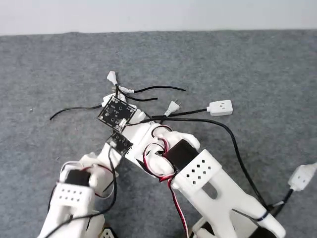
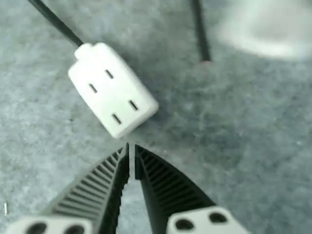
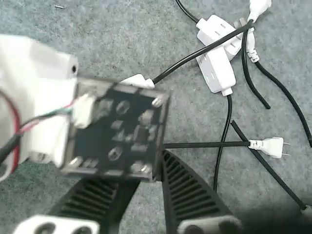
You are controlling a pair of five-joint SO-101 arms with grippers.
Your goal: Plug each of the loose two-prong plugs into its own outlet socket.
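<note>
Left pincer [image 2: 130, 148] clenched empty, right pincer [image 3: 139, 190] nearly shut; plug [image 1: 173, 106], nine o'clock of socket [image 1: 220, 107], looks light, stiff: pinch its body.

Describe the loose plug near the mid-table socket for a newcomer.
On the grey mat in the high view, find the white socket right of centre. Just left of it lies a white plug, its two bare prongs pointing toward that socket.

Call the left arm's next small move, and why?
Probably open the left gripper and ease it forward around the outlet socket. Its fingers are shut on nothing, tips just short of the socket's near end, and the socket lies on the grey carpet, both slot pairs empty.
</note>
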